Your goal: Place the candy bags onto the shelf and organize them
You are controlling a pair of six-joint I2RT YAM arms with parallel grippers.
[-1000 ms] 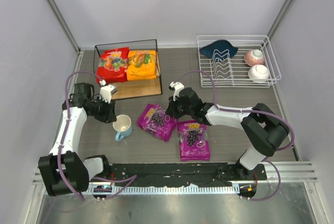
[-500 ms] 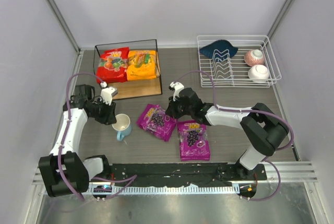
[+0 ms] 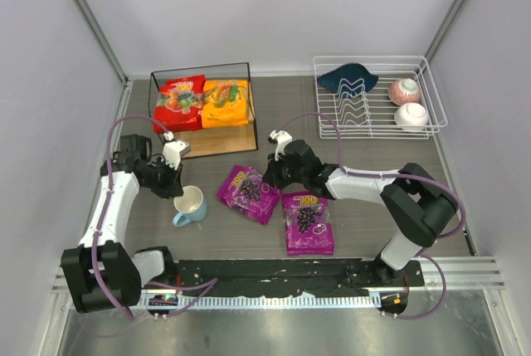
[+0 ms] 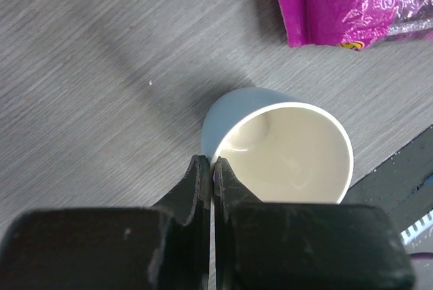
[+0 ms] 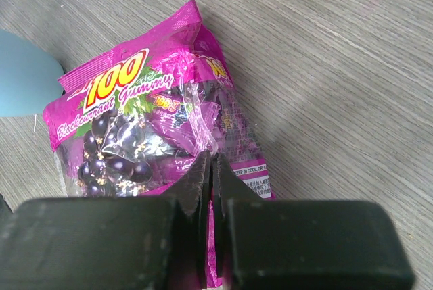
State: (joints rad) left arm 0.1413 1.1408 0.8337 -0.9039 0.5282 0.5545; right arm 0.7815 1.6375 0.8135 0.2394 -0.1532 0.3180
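Four candy bags: two on the shelf, two on the table.
Shelf: small light-wood shelf in a thin black wire frame (image 3: 217,142), at the far left of the grey wood-grain table (image 3: 373,157).
On shelf: red glossy plastic candy bag (image 3: 178,95) on the left, orange-yellow glossy plastic candy bag (image 3: 225,100) right beside it, edges touching. Both lie toward the back. Which tier they are on is unclear.
On table: purple glossy blackcurrant candy bag (image 3: 248,194) lies flat and skewed in front of the shelf. The second purple glossy candy bag (image 3: 308,221) is just right of it, nearer the arm bases.
Left gripper (image 4: 212,168): jaws closed on the rim of the light-blue ceramic mug (image 4: 284,148), which sits between the left arm and the blackcurrant bag.
Right gripper (image 5: 208,161): jaws pressed together, tips down on the blackcurrant bag's clear window, where the film is creased. Can't tell if any film is pinched.
Far right: white wire dish rack (image 3: 431,82) holding a dark blue cloth (image 3: 347,76) and two round bowls (image 3: 404,90).
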